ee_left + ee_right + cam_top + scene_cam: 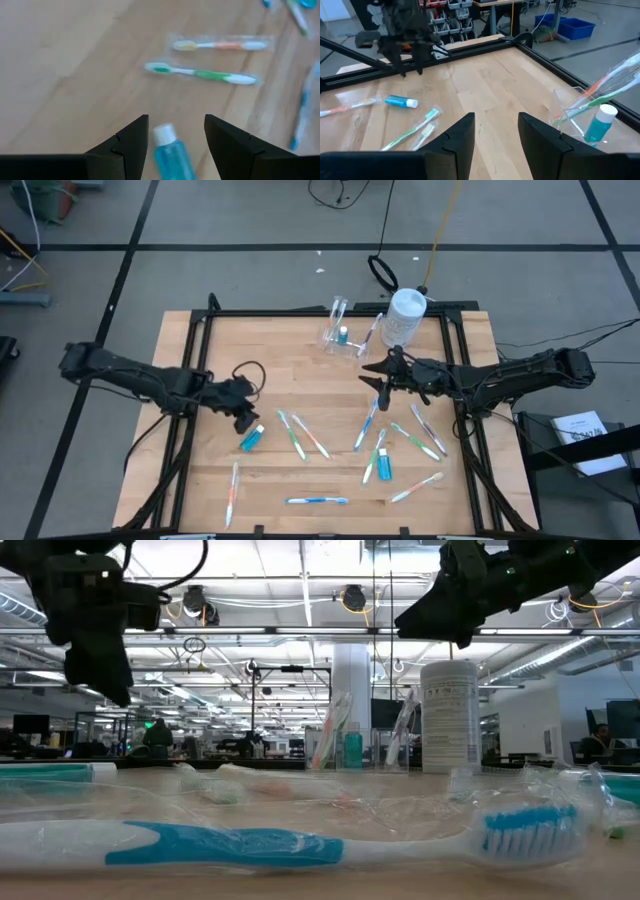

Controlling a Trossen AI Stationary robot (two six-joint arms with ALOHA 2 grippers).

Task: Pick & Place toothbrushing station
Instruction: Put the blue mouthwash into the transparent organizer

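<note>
A: Where's the left gripper point(243, 418)?
B: Over the table's point(200, 480) left half, fingers point(131, 145) spread, holding nothing. A blue tube point(252, 437) with a white cap lies on the wood right under the gap between them.

A: And the right gripper point(383, 375)?
B: Raised over the far middle of the table, just in front of the holder point(342, 330). Its fingers point(457, 140) stand apart and empty.

A: What's in the holder?
B: It's clear plastic, standing at the far edge. Inside are a second blue tube point(598, 125) and a few brushes point(600, 92) leaning upright.

A: The white bottle point(405, 318)?
B: Just beside the holder, to its right at the far edge. There's dark print on its label, but too small to read.

A: Any writing elsewhere?
B: None that can be made out. The loose brushes are in clear wrappers, with no brand legible.

A: Where do they lie?
B: Scattered flat on the table's near half: a green brush point(292, 435) and an orange brush point(312, 438) near the left gripper, a blue brush point(317, 501) at the near edge, more under the right arm, with a third tube point(383, 463) among them.
</note>
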